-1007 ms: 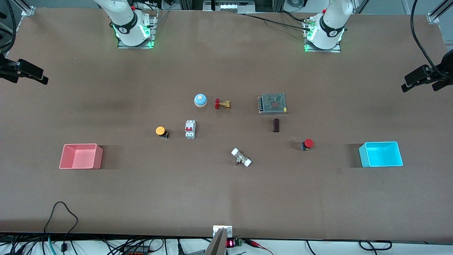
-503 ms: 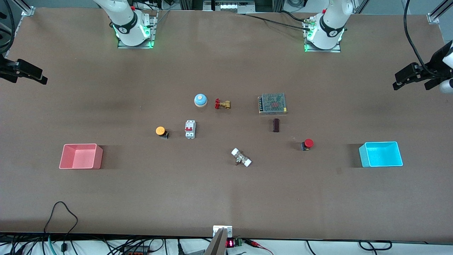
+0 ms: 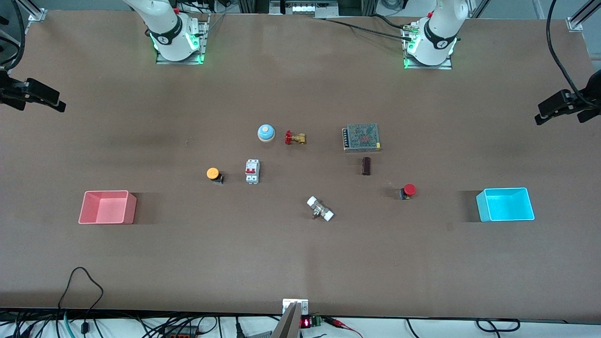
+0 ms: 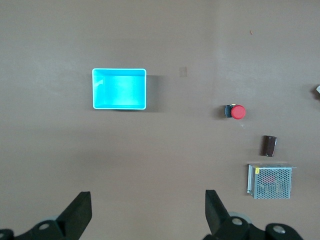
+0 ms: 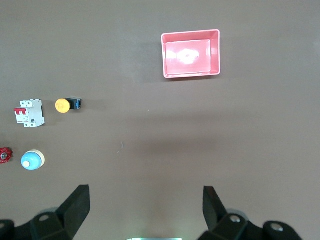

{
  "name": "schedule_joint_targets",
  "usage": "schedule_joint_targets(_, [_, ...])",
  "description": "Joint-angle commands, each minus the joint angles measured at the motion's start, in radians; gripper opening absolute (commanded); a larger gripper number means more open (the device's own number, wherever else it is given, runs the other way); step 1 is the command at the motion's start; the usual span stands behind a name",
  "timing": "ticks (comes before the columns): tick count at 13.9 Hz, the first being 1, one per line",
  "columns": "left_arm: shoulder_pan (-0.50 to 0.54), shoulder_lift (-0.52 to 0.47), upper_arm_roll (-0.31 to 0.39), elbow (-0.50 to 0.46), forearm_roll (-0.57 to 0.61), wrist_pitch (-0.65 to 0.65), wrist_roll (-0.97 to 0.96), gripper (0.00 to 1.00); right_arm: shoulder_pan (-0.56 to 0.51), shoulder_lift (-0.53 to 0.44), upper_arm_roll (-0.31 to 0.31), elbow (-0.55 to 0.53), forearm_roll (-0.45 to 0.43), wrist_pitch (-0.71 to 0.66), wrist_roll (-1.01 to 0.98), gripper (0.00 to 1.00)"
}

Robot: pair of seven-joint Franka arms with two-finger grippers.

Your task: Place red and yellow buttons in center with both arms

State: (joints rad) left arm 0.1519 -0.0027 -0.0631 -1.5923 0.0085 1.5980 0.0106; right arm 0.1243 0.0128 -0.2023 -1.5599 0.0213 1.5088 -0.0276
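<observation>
The yellow button (image 3: 213,174) lies on the brown tabletop (image 3: 291,244) beside a white breaker, toward the right arm's end; it also shows in the right wrist view (image 5: 65,105). The red button (image 3: 407,190) lies toward the left arm's end, between a dark cylinder and the cyan bin; it also shows in the left wrist view (image 4: 235,111). My left gripper (image 3: 558,109) hangs high over the table's edge at its own end, open and empty (image 4: 147,200). My right gripper (image 3: 35,96) hangs high over the table's edge at its own end, open and empty (image 5: 145,195).
A pink bin (image 3: 107,207) stands at the right arm's end, a cyan bin (image 3: 505,204) at the left arm's end. Mid-table lie a blue bell (image 3: 265,133), a brass valve (image 3: 295,138), a breaker (image 3: 252,171), a mesh power supply (image 3: 361,137), a dark cylinder (image 3: 366,165) and a white-capped fitting (image 3: 320,209).
My left gripper swung a little in over the table, then back out to its edge. My right gripper shifted only slightly. No object on the table has moved.
</observation>
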Motion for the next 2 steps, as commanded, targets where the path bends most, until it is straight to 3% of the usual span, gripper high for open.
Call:
schedule_joint_targets(1, [0.011,0.009,0.000,0.020,0.008,-0.013,0.008,1.00,0.017,-0.014,-0.014,0.001,-0.014,-0.007,-0.012,1.00])
schedule_joint_targets(2, [0.018,0.010,-0.001,0.020,0.007,-0.012,0.008,1.00,0.017,-0.013,-0.014,0.001,-0.014,-0.007,-0.014,1.00])
